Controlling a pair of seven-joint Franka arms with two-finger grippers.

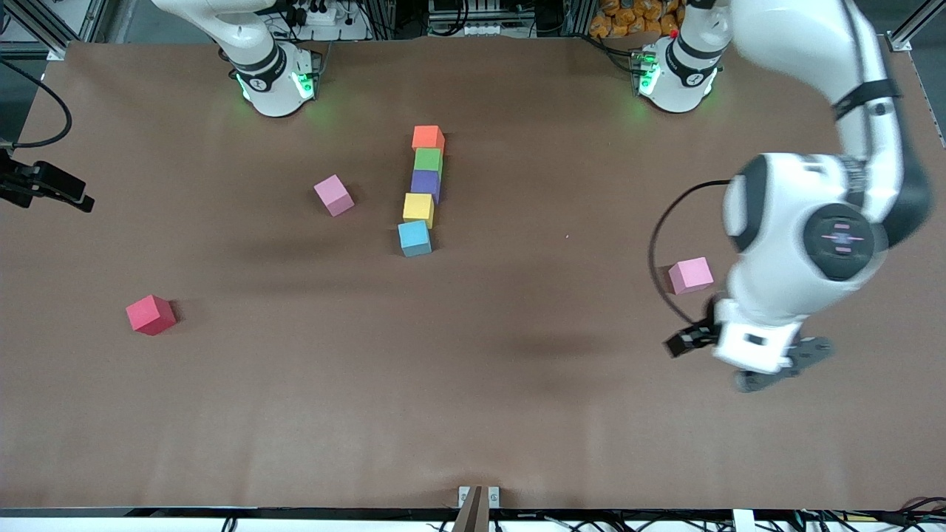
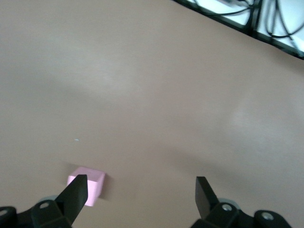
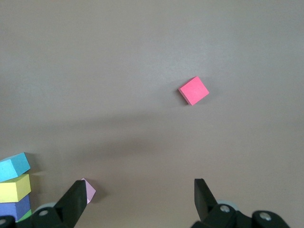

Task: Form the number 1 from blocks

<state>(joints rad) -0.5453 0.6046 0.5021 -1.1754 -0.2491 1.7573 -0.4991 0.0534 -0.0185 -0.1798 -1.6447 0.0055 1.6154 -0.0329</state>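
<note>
Five blocks lie in a line in the middle of the table: orange point(image 1: 428, 138), green point(image 1: 428, 159), purple point(image 1: 426, 185), yellow point(image 1: 418, 209) and light blue point(image 1: 414, 238), which is nearest the front camera and turned slightly. The right wrist view catches the light blue point(image 3: 14, 166), yellow point(image 3: 15, 187) and purple point(image 3: 14, 208) blocks at its edge. My left gripper point(image 1: 782, 366) point(image 2: 141, 190) hangs open and holds nothing, over bare table toward the left arm's end. High over the table, my right gripper point(image 3: 137, 192) is open and holds nothing; it is at the left edge of the front view.
One pink cube point(image 1: 691, 275) point(image 2: 92, 185) lies beside the left gripper. Another pink cube point(image 1: 333, 195) point(image 3: 89, 190) sits beside the line, toward the right arm's end. A red cube point(image 1: 151, 315) point(image 3: 194, 90) lies nearer the front camera at that end. My right gripper point(image 1: 44, 185) overhangs that table edge.
</note>
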